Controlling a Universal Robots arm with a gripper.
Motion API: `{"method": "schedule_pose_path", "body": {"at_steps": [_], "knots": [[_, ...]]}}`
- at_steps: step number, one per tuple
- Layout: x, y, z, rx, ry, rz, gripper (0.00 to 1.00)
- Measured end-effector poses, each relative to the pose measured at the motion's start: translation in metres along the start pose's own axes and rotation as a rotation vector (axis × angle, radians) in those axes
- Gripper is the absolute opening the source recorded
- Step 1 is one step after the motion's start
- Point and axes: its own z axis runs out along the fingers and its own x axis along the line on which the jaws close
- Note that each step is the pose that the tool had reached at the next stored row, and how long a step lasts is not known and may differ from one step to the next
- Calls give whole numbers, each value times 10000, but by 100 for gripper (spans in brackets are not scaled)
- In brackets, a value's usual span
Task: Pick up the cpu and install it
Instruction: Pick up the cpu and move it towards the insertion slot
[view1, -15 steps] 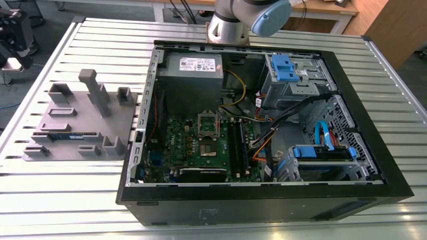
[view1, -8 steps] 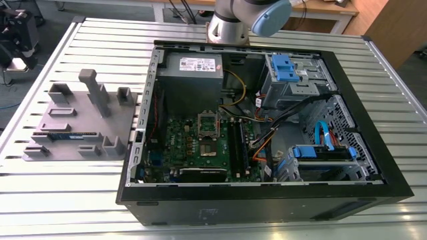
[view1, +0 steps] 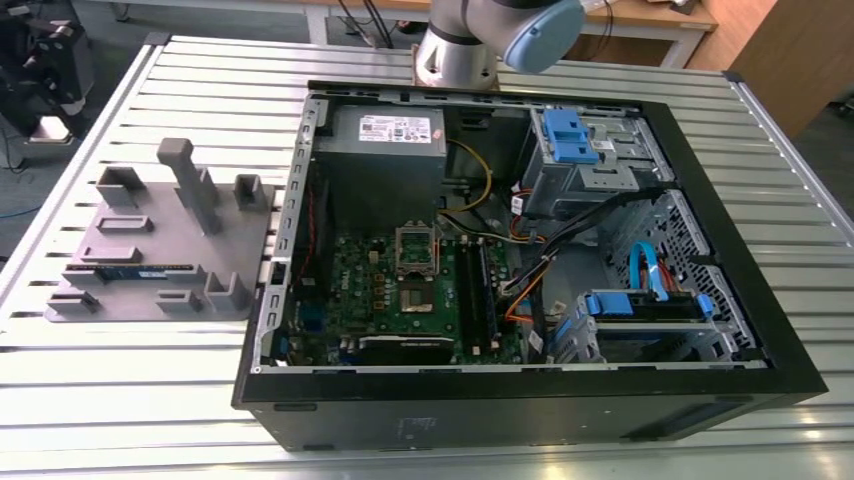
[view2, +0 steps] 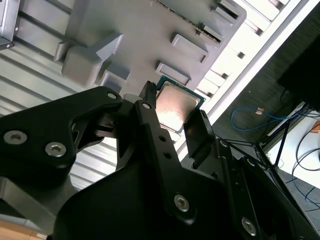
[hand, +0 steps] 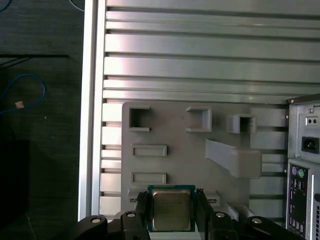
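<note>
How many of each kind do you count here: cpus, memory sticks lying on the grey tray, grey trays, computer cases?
cpu: 1
memory stick on the tray: 1
grey tray: 1
computer case: 1
Total: 4

Robot arm: one.
Gripper: one, with two black fingers.
cpu: one, a small square chip with a silvery top.
Computer case: one, with its side open.
Motherboard: one.
Power supply: one.
Blue drive brackets: two.
Grey holder plate: one.
Memory stick: one.
Slatted metal table: one.
</note>
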Motion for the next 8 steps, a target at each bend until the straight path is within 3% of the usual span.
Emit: {"method": "schedule_pose_path", "body": {"at_steps": [8], "knots": [[-137,-2,3,0,0,-1,47]]}}
